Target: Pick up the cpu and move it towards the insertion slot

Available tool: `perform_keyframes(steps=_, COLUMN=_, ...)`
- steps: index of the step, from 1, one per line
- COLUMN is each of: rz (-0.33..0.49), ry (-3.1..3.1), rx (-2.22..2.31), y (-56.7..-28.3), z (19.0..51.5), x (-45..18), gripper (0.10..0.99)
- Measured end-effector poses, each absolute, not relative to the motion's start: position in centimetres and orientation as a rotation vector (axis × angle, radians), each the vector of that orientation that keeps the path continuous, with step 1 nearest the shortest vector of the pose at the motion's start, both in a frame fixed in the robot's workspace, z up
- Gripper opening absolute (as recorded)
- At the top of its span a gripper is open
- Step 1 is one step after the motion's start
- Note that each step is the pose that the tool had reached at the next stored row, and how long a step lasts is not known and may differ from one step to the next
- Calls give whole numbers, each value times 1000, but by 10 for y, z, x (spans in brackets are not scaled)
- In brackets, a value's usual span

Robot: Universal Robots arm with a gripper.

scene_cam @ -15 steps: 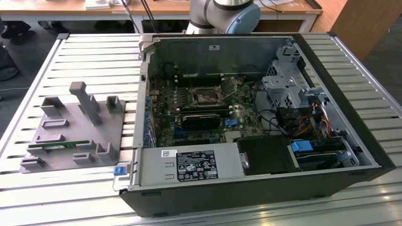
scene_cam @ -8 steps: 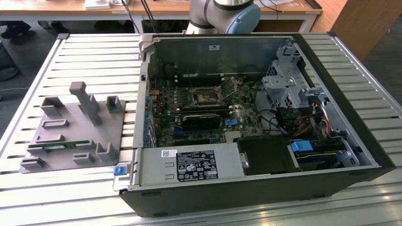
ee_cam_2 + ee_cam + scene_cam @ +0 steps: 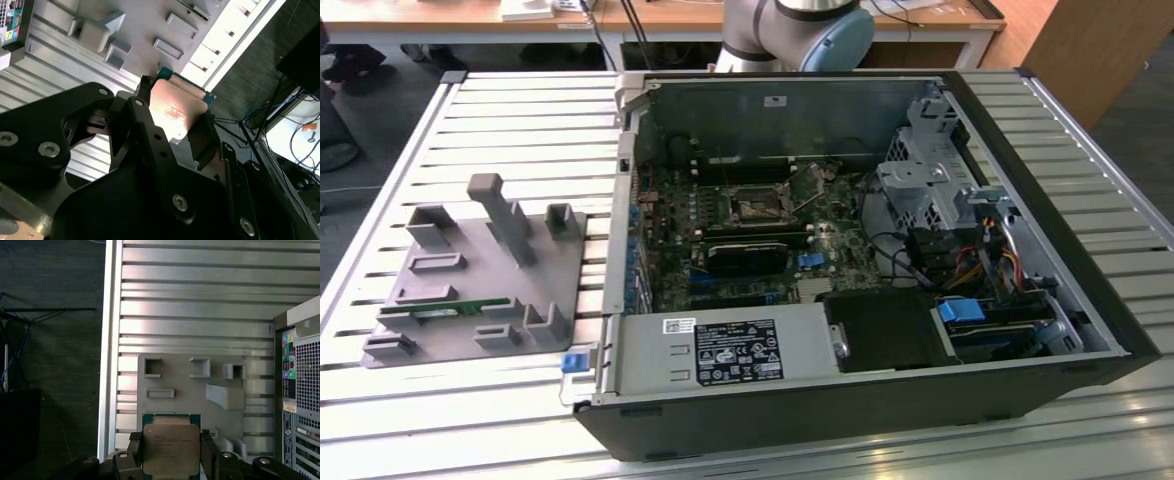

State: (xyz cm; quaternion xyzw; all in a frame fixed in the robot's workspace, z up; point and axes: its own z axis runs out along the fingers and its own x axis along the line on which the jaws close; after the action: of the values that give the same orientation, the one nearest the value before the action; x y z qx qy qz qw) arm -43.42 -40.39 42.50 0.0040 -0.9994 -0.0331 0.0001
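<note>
Gripping the cpu (image 3: pixel 171 449) by two opposite edges, the gripper (image 3: pixel 171 452) is closed down to the chip's width. In the first wrist view its dark fingers (image 3: pixel 206 450) bear on either side and the metal lid faces the camera. The second wrist view shows the same hold from an angle, with the chip seated squarely between the jaws and no visible tilt. Beyond the fingertips lies the grey fixture plate (image 3: pixel 190 390) on the slatted table (image 3: pixel 200 290). The chip appears well clear of the plate, so the lift is judged complete. The computer case (image 3: pixel 300 405) stands off to one side of the gripper. In the exterior view the insertion slot (image 3: pixel 754 207) sits on the motherboard (image 3: pixel 720 230) inside the open case, so it is judged to be well apart from the held chip, with the case wall between them. The step in hand is the carry. Hold the clamping force constant and apply it to the edges only. Keep the chip flat, parallel to the socket face. Carry it high enough to pass over the case wall without contact. Avoid abrupt motion, because a thin part held by friction on two edges can slip or rotate. Whether the chip's corner marking matches the socket cannot be told from here.
</note>
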Motion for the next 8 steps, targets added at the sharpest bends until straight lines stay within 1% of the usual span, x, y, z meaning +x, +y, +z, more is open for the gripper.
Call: perform_keyframes(steps=8, rz=-104, ry=-3140, rx=12, y=-404, z=425, x=-417, gripper=545)
